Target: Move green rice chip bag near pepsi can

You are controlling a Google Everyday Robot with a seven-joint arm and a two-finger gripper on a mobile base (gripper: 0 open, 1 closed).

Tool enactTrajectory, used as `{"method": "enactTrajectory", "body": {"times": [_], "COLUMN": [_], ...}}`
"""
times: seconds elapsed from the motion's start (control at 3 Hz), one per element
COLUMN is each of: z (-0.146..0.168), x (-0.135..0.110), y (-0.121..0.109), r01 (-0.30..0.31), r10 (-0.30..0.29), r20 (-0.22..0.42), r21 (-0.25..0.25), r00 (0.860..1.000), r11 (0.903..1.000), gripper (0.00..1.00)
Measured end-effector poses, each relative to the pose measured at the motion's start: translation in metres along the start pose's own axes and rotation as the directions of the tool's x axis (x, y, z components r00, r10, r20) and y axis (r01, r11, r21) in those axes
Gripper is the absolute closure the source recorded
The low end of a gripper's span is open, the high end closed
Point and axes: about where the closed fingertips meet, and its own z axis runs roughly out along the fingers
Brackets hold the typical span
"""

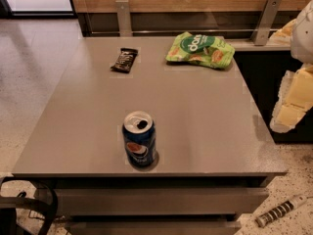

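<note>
The green rice chip bag (199, 49) lies flat at the far right of the grey table (205, 106), near its back edge. The pepsi can (139, 139) stands upright near the table's front edge, left of centre, with its top opened. The bag and the can are far apart. My gripper (288, 114) is at the right edge of the view, off the table's right side and level with its middle. It is well clear of the bag and the can and holds nothing that I can see.
A small dark-brown candy bar wrapper (124, 59) lies at the back left of the table. Two metal brackets (123, 17) (266, 13) rise behind the table against a wooden wall. A striped object (279, 210) lies on the floor at the lower right.
</note>
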Motion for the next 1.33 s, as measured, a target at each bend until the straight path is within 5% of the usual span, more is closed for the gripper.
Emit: {"method": "enactTrajectory", "body": {"times": [0.33,0.67,1.33], "z": [0.000,-0.002,0.012], "x": [0.000,0.001,-0.028], "y": [0.000,-0.021,-0.129], "r01": [0.000,-0.015,-0.010], "r10": [0.000,0.013,-0.028], "r20": [0.000,0.027,0.125], "r21": [0.000,0.065,0.293], "r00": [1.000,1.000,0.992], "r11": [1.0000,0.9978,0.9559], "gripper": [0.00,0.00,0.00]}}
